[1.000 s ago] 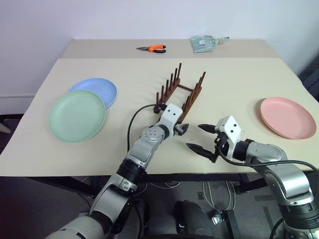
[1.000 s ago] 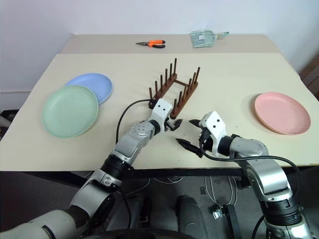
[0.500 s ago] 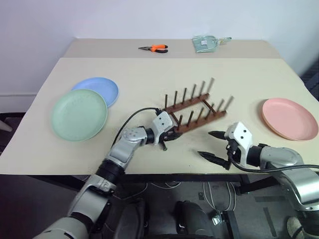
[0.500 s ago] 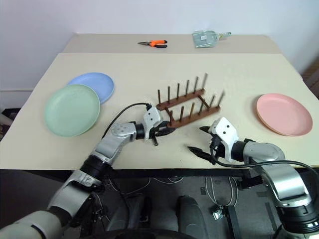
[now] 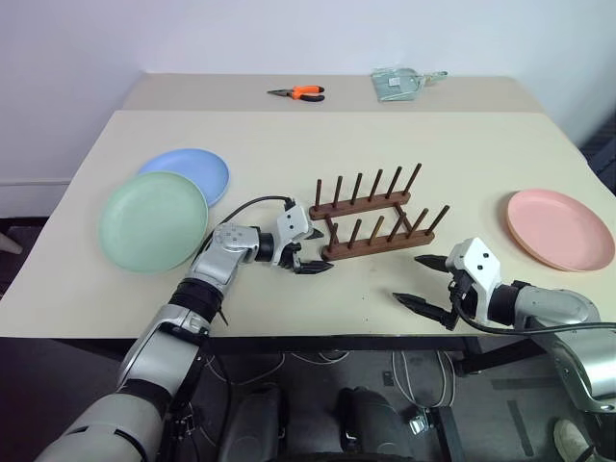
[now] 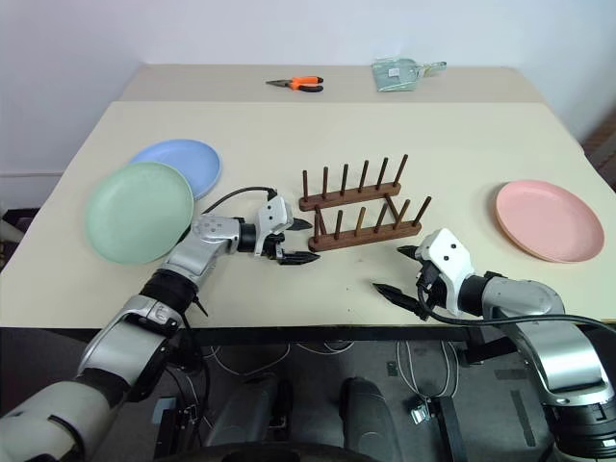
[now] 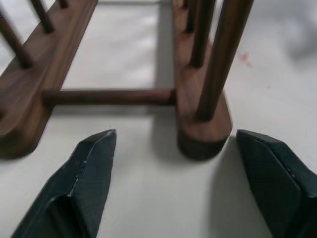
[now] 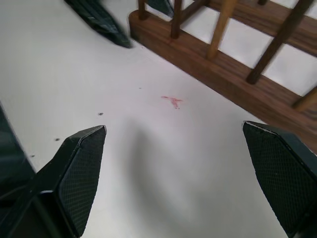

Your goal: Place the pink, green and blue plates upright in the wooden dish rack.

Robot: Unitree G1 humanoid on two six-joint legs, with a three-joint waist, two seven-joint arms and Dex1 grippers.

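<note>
The small dark reddish-brown wooden dish rack [image 6: 358,212] stands empty mid-table on the beige table [image 6: 452,144]. Well left of the rack lie the round green plate [image 6: 138,212] and blue plate [image 6: 183,161]; well right, the pink plate [image 6: 546,218]. At the rack's left end, the left gripper [image 6: 295,241] is spread, apart from it. Near the rack's right front, the right gripper [image 6: 405,269] is spread too.

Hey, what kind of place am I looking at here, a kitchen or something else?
Probably a lab or test room, not a kitchen: a plain beige table against a bare white wall, with a wooden dish rack and plates staged on it, orange-handled pliers lying at the far edge, and cables under the table.
</note>
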